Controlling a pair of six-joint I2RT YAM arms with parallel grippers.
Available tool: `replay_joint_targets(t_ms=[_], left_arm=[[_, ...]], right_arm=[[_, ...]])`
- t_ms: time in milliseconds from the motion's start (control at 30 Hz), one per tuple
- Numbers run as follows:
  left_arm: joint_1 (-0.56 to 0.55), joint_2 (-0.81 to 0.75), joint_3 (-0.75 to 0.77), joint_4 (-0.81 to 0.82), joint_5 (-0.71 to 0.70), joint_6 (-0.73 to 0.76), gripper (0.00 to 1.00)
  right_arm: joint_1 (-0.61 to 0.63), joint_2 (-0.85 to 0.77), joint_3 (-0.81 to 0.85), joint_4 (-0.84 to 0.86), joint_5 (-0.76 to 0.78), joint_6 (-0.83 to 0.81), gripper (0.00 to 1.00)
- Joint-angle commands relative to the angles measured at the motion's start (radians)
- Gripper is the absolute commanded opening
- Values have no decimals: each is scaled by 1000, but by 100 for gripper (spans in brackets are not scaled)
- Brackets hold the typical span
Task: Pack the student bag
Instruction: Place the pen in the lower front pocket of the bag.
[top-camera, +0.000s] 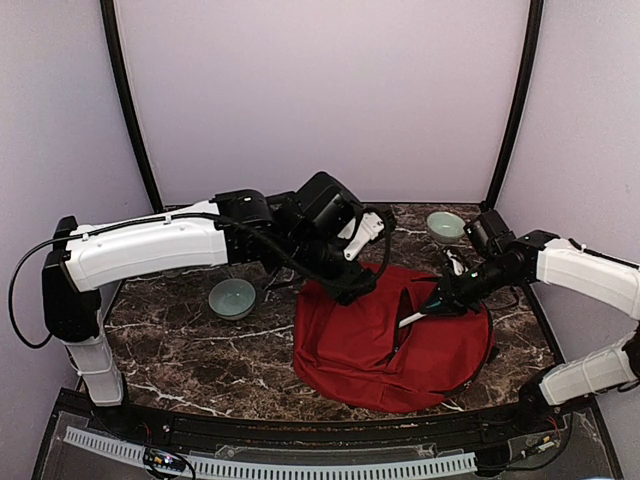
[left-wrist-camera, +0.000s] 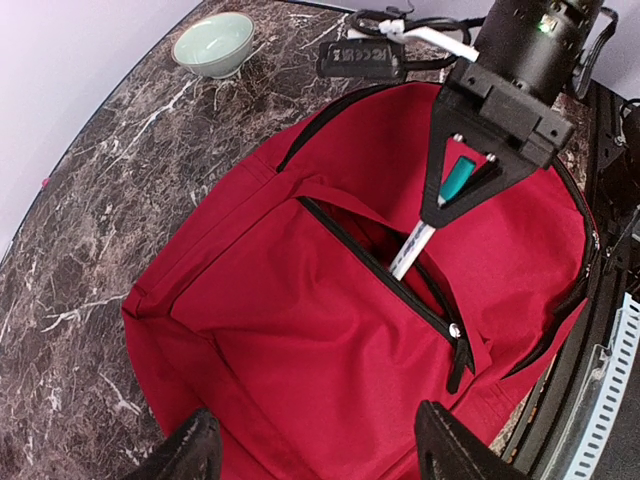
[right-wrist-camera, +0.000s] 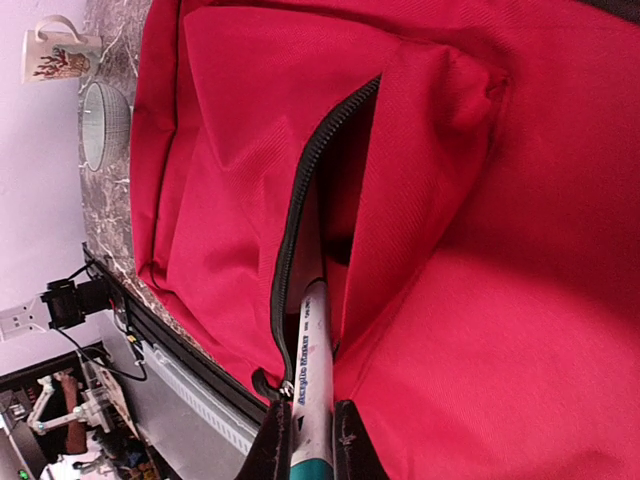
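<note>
Two black fingers of the right tool (right-wrist-camera: 312, 415) pinch tight on a white marker (right-wrist-camera: 316, 340). Its far end pokes into the open front pocket (right-wrist-camera: 320, 190) of the student bag (right-wrist-camera: 500, 330). The left tool (left-wrist-camera: 320, 445) hangs wide above the bag and holds nothing. The bag lies flat on the counter (top-camera: 180, 350). If the marker snags on the zipper (right-wrist-camera: 292, 230), it could slip out onto the red cloth. The top view shows the whole bag and a green bowl (top-camera: 232, 297) nearby. Only the wrist views show the marker in the slit up close.
</note>
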Motion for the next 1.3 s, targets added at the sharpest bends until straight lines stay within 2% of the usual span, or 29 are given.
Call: replay_joint_targets(t_ms=[0, 233, 300, 367, 433, 500, 600, 733, 833, 933, 1067, 1267], left_arm=[[-10, -14, 39, 0, 16, -29, 68], [-16, -17, 42, -20, 30, -70, 68], [-16, -16, 46, -26, 29, -74, 68], [-18, -16, 46, -25, 22, -79, 68], [-18, -15, 46, -22, 17, -82, 68], [-18, -10, 47, -16, 16, -85, 68], [-18, 1, 48, -7, 19, -88, 68], [-19, 15, 55, 4, 26, -90, 68], [-19, 23, 59, 7, 28, -86, 68], [-19, 31, 59, 14, 32, -75, 68], [-19, 52, 82, 19, 32, -51, 68], [-19, 98, 140, 2, 32, -24, 68]], right_arm=[[-8, 56, -45, 205, -128, -14, 0], [-8, 158, -114, 520, -367, 28, 0], [-8, 184, -129, 551, -415, 18, 3], [-8, 193, -121, 498, -418, -32, 14], [-8, 184, -90, 350, -369, -117, 36], [-10, 165, -59, 227, -301, -186, 50], [-16, 134, -18, 89, -222, -251, 55], [-27, 92, 27, -47, -103, -262, 57], [-29, 65, 71, -149, 59, -259, 58], [-29, 33, 88, -191, 69, -261, 53], [-24, 10, 78, -206, 17, -251, 40], [11, 18, 73, -219, 101, -233, 11]])
